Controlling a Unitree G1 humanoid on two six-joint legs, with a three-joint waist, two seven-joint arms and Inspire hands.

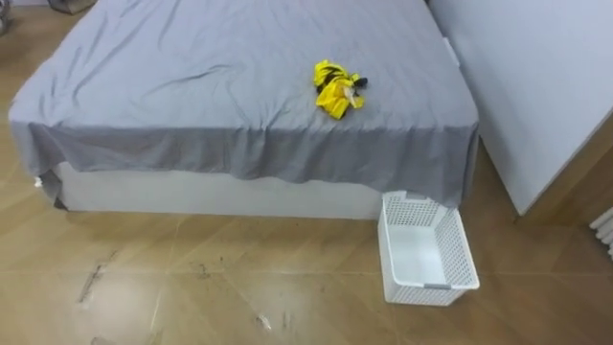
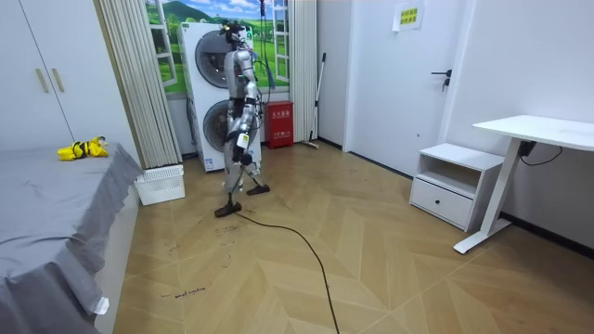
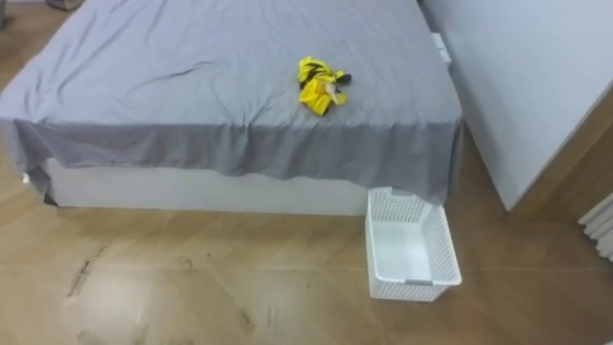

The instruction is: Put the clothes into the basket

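Clothes [image 1: 337, 88] lie on bed [image 1: 192, 77], well apart from left hand [image 2: 243, 140].

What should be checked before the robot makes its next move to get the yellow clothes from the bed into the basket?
1. Yellow clothes lie in plain sight on the bed: ok.
2. White basket stands upright on the floor at the bed's corner, opening up: ok.
3. Basket has room inside, nothing in it: ok.
4. No obstacle stands on the floor before the bed: ok.
5. Clothes within arm's reach: not ok; the room view shows the robot standing away from the bed, near the washing machines.
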